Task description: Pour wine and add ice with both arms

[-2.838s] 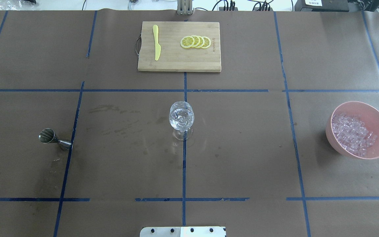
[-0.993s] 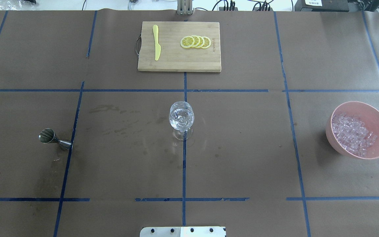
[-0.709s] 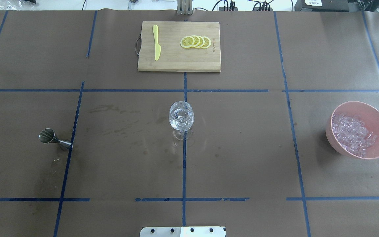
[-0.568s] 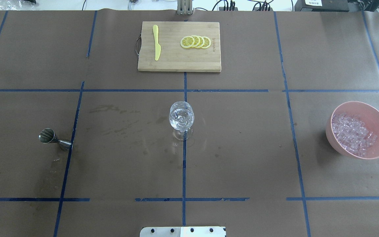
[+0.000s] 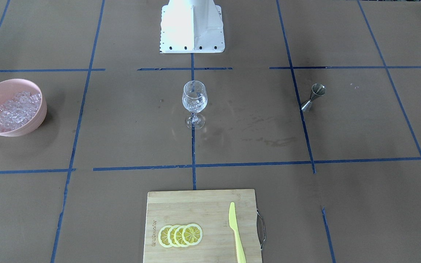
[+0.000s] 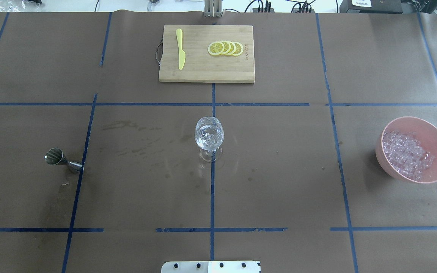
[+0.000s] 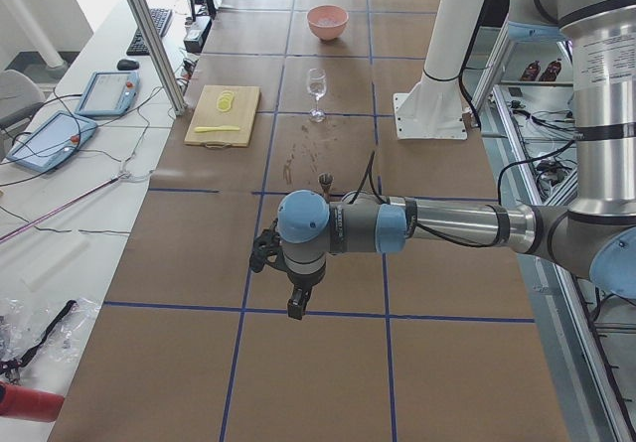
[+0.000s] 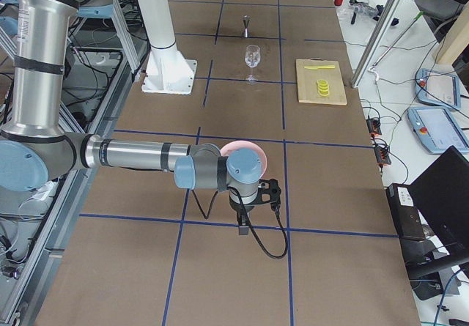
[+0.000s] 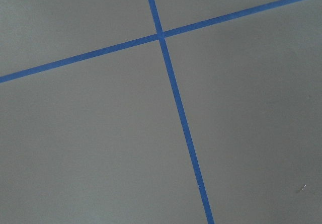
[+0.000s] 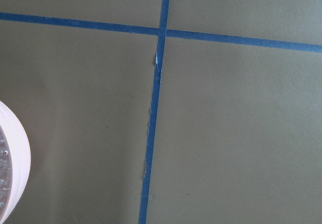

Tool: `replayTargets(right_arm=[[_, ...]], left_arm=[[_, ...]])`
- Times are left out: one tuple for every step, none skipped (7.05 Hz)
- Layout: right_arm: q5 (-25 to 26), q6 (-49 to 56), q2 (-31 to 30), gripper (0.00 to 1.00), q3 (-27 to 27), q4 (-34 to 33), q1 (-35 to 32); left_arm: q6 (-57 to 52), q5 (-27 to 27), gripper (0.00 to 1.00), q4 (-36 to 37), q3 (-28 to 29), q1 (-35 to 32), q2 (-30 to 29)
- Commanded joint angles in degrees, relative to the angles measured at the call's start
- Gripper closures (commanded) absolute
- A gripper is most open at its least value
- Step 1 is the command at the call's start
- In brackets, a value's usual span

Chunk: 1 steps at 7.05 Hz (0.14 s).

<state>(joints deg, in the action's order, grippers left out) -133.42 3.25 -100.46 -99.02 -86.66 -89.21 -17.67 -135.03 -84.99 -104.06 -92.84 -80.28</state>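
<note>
A clear wine glass (image 6: 209, 137) stands at the table's middle, with glassy cubes and clear liquid in its bowl; it also shows in the front view (image 5: 194, 99). The ice (image 6: 406, 154) fills a pink bowl (image 6: 436, 140) at the right. A steel jigger (image 6: 57, 158) stands at the left. Both arms are outside the overhead and front views. My left gripper (image 7: 295, 308) hangs over bare table beyond the jigger. My right gripper (image 8: 242, 231) hangs over bare table just past the bowl (image 8: 242, 147). I cannot tell if either is open or shut. The wrist views show no fingers.
A wooden cutting board (image 6: 203, 72) at the far middle carries lemon slices (image 6: 226, 48) and a yellow knife (image 6: 180, 49). The white robot base (image 5: 192, 25) stands at the near edge. Blue tape lines grid the brown table cover. The bowl's edge (image 10: 12, 153) shows in the right wrist view.
</note>
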Motion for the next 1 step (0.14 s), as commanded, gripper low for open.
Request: replayTargets(right_arm=[[-0.1,0.0,0.0,0.00,0.1,0.0,0.0]], left_arm=[[0.0,-0.1,0.00,0.0,0.0,-0.1,0.0]])
